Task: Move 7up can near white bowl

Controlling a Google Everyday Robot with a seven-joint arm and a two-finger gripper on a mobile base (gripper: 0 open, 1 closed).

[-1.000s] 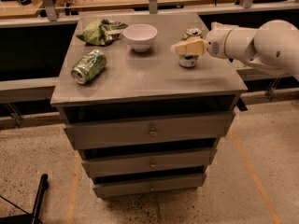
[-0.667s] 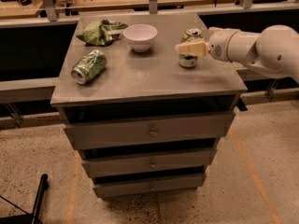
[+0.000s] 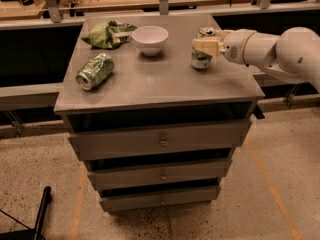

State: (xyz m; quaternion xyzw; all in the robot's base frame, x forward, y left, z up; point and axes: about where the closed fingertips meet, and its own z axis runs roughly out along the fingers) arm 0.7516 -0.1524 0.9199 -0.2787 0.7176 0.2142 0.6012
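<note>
The gripper (image 3: 206, 46) is at the upright 7up can (image 3: 200, 61), though whether it grips the can cannot be told. The white bowl (image 3: 150, 38) lies well apart, straight ahead past the can on the desk (image 3: 150, 86).

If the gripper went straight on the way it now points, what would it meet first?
Most likely the 7up can: the gripper points picture-left over the cabinet top with the can right at its tip, perhaps touching it; depth is unclear. Farther along that line stands the white bowl.
</note>
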